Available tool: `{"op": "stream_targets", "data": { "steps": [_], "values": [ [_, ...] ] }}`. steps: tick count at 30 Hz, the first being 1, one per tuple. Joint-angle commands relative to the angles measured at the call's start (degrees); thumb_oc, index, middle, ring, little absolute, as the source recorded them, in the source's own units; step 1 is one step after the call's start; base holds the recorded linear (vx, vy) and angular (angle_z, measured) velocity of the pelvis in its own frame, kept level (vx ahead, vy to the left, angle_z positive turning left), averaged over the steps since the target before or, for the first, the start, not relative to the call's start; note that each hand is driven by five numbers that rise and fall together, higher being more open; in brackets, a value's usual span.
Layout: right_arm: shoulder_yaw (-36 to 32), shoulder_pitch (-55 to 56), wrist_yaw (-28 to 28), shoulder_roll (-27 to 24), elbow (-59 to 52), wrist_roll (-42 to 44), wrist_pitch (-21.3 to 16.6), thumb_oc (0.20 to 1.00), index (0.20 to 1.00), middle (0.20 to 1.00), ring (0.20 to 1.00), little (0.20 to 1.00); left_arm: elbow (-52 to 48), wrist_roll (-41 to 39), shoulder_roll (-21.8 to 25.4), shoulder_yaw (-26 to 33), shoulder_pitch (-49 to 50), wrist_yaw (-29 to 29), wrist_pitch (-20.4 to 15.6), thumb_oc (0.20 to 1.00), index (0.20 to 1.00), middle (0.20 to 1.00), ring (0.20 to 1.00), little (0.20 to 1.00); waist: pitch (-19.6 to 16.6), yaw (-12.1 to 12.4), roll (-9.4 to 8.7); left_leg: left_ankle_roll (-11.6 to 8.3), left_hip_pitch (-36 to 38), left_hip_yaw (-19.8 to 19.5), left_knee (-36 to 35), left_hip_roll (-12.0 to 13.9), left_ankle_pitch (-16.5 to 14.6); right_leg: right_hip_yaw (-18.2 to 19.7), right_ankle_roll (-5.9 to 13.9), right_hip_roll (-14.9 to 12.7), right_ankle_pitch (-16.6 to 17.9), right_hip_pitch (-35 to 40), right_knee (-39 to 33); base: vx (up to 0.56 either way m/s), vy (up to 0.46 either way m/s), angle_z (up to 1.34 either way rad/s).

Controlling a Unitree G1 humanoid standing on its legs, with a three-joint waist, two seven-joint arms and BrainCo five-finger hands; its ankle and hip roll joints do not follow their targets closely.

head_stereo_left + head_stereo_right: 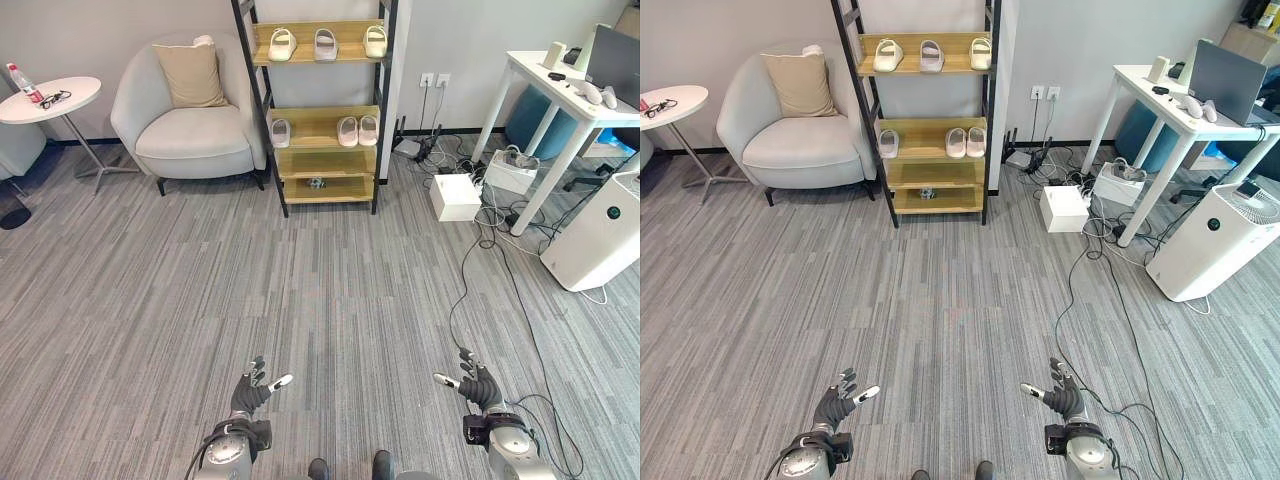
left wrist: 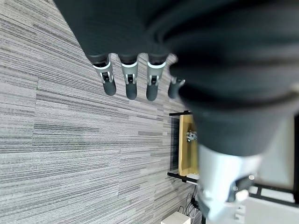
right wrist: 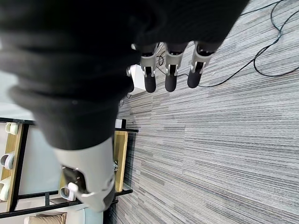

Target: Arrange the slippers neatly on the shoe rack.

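Observation:
A black-framed wooden shoe rack [image 1: 318, 163] stands against the far wall. Three pale slippers [image 1: 325, 44] lie in a row on its top shelf. On the middle shelf one slipper [image 1: 280, 132] lies at the left and a pair [image 1: 357, 130] at the right. A small dark object [image 1: 316, 183] sits on the lowest shelf. My left hand [image 1: 252, 392] and right hand [image 1: 478, 384] hover high above the grey carpet, far in front of the rack, both open with straight fingers and holding nothing.
A light armchair [image 1: 190, 125] with a beige cushion stands left of the rack, a round white side table [image 1: 50, 100] further left. At the right are a white desk [image 1: 565, 100], a white box [image 1: 455, 196], cables on the floor [image 1: 485, 250] and a white appliance [image 1: 600, 235].

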Motion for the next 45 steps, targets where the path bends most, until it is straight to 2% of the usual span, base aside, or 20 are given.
{"op": "stream_targets", "data": {
  "steps": [1, 21, 28, 29, 30, 33, 36, 37, 38, 40, 42, 45],
  "values": [
    [1.08, -1.49, 0.46, -0.6, -2.4, 0.75, -1.89, 1.0, 1.0, 1.0, 1.0, 1.0, -0.5, -0.32, 0.72, -0.5, -1.56, -0.31, -1.84, 1.0, 1.0, 1.0, 1.0, 1.0, -0.87, 0.42, -1.0, -2.39, 0.8, -2.85, -0.44, 1.98, -4.67, -0.08, 4.24, -3.6, -8.39, 3.09, 0.1, 0.0, 0.0, 0.0],
    [3.93, -3.37, 1.25, -0.48, -1.82, 0.19, -0.9, 1.0, 1.0, 1.0, 1.0, 1.0, -1.41, -3.2, 0.76, 0.37, -0.09, -0.35, -1.71, 1.0, 1.0, 1.0, 1.0, 1.0, -0.16, 1.05, -1.14, -0.84, 0.6, -4.34, -0.44, 0.47, -5.19, 2.22, 4.62, -4.03, -7.7, 2.09, 0.1, 0.0, 0.012, -0.04],
    [4.03, -4.76, 1.54, -0.97, -1.54, 0.08, -0.51, 1.0, 1.0, 1.0, 1.0, 1.0, -0.8, -2.11, 2.18, 1.39, 1.17, -0.94, -1.39, 1.0, 1.0, 1.0, 1.0, 1.0, 0.97, 1.53, -1.86, -0.19, -0.85, -4.58, -0.25, -0.24, -5.0, 2.62, 5.2, -4.74, -6.88, 0.99, 0.1, -0.01, 0.074, -0.06],
    [3.13, -4.96, 1.67, -1.32, -2.43, -0.43, -0.4, 1.0, 1.0, 1.0, 1.0, 1.0, 0.59, -2.23, 2.32, 1.91, 1.27, -1.31, -1.03, 1.0, 1.0, 1.0, 1.0, 1.0, 1.89, 1.31, -2.04, 1.05, -1.58, -4.58, 1.28, -1.38, -5.88, 3.31, 5.84, -6.41, -7.04, -0.87, 4.46, 0.0, 0.213, -0.02],
    [3.12, -4.97, 1.68, -1.32, -2.43, -0.43, -0.39, 1.0, 1.0, 1.0, 1.0, 1.0, 0.61, -2.23, 2.32, 1.91, 1.25, -1.31, -1.04, 1.0, 1.0, 1.0, 1.0, 1.0, 1.83, 1.34, -2.05, 1.07, -1.69, -4.54, 1.35, -1.4, -5.91, 3.36, 5.85, -6.44, -7.14, -1.06, 4.66, -0.03, 0.22, -0.07],
    [2.84, -5.7, 1.59, -0.97, -3.06, -0.5, -0.52, 1.0, 1.0, 1.0, 1.0, 1.0, 2.73, -1.33, 2.34, 2.01, -0.38, -0.87, -1.17, 1.0, 1.0, 1.0, 1.0, 1.0, 3.58, 0.65, -1.72, 2.48, -1.86, -4.13, 2.11, -2.28, -6.6, 4.4, 7.52, -7.91, -6.88, -6.98, 15.02, -0.06, 0.155, -0.13],
    [3.2, -6.21, 1.33, -0.16, -3.12, -0.14, -0.67, 1.0, 1.0, 1.0, 1.0, 1.0, 4.0, -4.43, 1.52, 2.83, -1.82, -0.78, -1.46, 1.0, 1.0, 1.0, 1.0, 1.0, 4.63, 0.52, -1.53, 3.03, -0.95, -3.36, 1.79, -2.39, -7.02, 4.8, 7.44, -8.18, -4.97, -12.55, 23.37, 0.04, 0.107, -0.18],
    [3.44, -6.53, 1.41, 0.08, -3.19, 0.44, -0.66, 1.0, 1.0, 1.0, 1.0, 1.0, 4.53, -7.16, 1.0, 3.64, -2.34, -0.76, -1.75, 1.0, 1.0, 1.0, 1.0, 1.0, 4.86, 0.45, -1.59, 2.88, -0.23, -3.01, 1.31, -2.26, -7.21, 3.89, 7.16, -7.97, -4.37, -14.37, 22.94, 0.18, 0.022, -0.11],
    [3.71, -7.09, 1.74, -0.1, -2.88, 1.32, -0.73, 1.0, 1.0, 1.0, 1.0, 1.0, 4.46, -9.49, 0.84, 3.93, -2.92, -1.23, -2.12, 1.0, 1.0, 1.0, 1.0, 1.0, 5.34, 0.14, -1.75, 2.59, 0.87, -2.85, 0.49, -2.38, -7.59, 2.46, 7.06, -7.58, -3.46, -16.56, 19.59, 0.15, -0.002, -0.21],
    [3.91, -7.25, 1.7, -0.28, -3.04, 1.59, -0.84, 1.0, 1.0, 1.0, 1.0, 1.0, 3.99, -11.02, 0.67, 3.98, -3.16, -1.47, -2.23, 1.0, 1.0, 1.0, 1.0, 1.0, 5.73, -0.29, -1.93, 2.41, 1.57, -2.95, 0.01, -2.5, -7.83, 1.69, 7.04, -7.1, -2.56, -17.48, 17.23, 0.15, -0.037, -0.27],
    [4.15, -7.49, 1.15, -0.37, -3.24, 1.48, -0.64, 1.0, 1.0, 1.0, 1.0, 1.0, 4.05, -11.66, 0.57, 3.95, -4.77, -1.27, -1.78, 1.0, 1.0, 1.0, 1.0, 1.0, 6.51, -1.93, -2.36, 2.09, 3.24, -3.8, -0.39, -2.69, -9.2, 0.31, 7.31, -5.18, -0.66, -20.24, 12.7, 0.26, -0.071, -0.1],
    [3.5, -6.78, 0.96, -0.46, -3.59, 1.53, -0.54, 1.0, 1.0, 1.0, 1.0, 1.0, 4.14, -10.49, 0.71, 3.56, -5.37, -1.7, -1.42, 1.0, 1.0, 1.0, 1.0, 1.0, 6.23, -3.07, -2.17, 1.68, 4.86, -4.6, -0.13, -2.32, -10.67, 0.52, 6.87, -4.35, -0.93, -20.02, 11.82, 0.28, -0.08, 0.2]
  ]
}}
